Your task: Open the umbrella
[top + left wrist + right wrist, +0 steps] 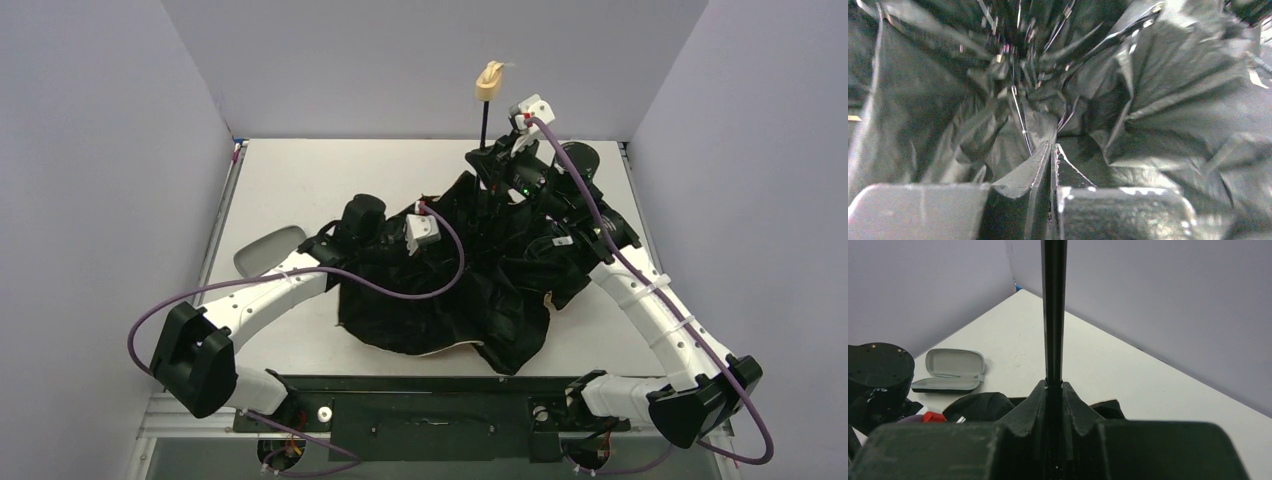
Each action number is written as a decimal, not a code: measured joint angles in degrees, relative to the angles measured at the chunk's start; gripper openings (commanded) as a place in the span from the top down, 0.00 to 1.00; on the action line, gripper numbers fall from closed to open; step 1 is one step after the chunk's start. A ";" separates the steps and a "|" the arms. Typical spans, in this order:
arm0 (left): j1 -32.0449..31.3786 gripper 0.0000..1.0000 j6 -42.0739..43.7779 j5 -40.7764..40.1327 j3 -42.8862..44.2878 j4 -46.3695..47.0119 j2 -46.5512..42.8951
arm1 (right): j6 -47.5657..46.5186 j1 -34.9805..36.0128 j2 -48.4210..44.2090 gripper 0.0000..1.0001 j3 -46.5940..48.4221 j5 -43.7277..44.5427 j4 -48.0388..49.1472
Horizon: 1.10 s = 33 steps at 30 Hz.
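- The right hand (1053,389) is gripping the upright shaft (1053,310) near the middle, toward the back.
- The left hand (1052,152) is sitting fully closed amid the umbrella (470,305) canopy folds on the desk (300,180).

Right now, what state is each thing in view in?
Umbrella: not opened; canopy crumpled, black side up; shaft standing up.
Grey case: lid open.
Left fingers: shut, among the canopy folds.
Right fingers: shut on the shaft.
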 measured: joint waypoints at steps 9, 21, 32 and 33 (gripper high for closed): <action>6.08 1.00 5.73 -1.44 -7.74 -4.26 -2.71 | 2.10 -3.37 2.67 1.00 1.84 -2.69 0.07; 13.46 0.94 12.63 -3.87 -8.76 -12.46 -1.55 | -0.02 -5.90 3.21 1.00 2.45 -3.13 2.89; 14.71 0.48 -8.55 3.74 1.55 -0.63 -2.97 | -3.82 -1.03 2.36 1.00 -6.23 -2.99 4.28; 14.71 0.48 -12.48 3.69 2.05 2.23 -3.02 | -3.80 -0.79 2.36 1.00 -6.34 -2.97 4.35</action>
